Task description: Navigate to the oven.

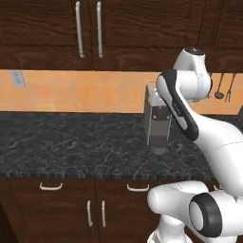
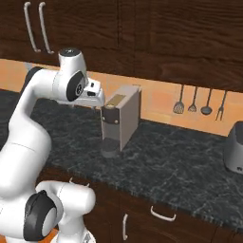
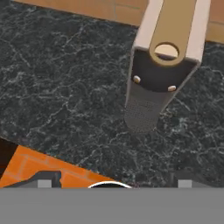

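Observation:
The oven is out of view. My arm stands folded in front of a dark marble counter, with the hand held above the counter's front part, looking down. In the hand view my gripper is open; its two fingertips stand far apart at the bottom with nothing between them. Below and ahead of it lie the counter top and a strip of orange floor.
A tall beige and grey coffee machine stands on the counter against the orange backsplash, right beside my hand. Kitchen utensils hang on the wall to the right, and a silver appliance sits at the far right. Dark wood cabinets run above and below.

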### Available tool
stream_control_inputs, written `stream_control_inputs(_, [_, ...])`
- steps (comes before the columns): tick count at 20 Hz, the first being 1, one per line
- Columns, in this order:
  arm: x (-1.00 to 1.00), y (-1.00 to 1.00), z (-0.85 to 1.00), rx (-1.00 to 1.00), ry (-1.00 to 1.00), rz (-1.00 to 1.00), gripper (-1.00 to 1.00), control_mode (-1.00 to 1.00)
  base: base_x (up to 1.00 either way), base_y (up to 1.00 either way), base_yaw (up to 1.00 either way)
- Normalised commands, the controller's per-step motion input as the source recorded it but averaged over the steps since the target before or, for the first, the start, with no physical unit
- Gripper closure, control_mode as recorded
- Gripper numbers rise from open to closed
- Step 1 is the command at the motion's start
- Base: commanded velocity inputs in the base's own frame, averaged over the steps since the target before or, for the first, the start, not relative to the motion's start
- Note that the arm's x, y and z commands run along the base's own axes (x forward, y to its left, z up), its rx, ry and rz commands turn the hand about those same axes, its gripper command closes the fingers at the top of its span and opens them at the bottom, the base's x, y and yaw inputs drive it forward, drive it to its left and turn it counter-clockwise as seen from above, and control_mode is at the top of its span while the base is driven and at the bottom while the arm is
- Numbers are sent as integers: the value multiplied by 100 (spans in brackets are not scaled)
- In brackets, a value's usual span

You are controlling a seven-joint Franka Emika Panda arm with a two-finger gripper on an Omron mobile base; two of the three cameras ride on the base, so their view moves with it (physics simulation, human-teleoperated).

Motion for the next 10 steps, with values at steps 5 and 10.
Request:
stream_control_inputs(5, [0, 0, 0, 0, 0, 0, -100, 100, -56, 87, 34])
stream_control_inputs(10, [0, 0, 0, 0, 0, 0, -100, 100, -4, 19, 67])
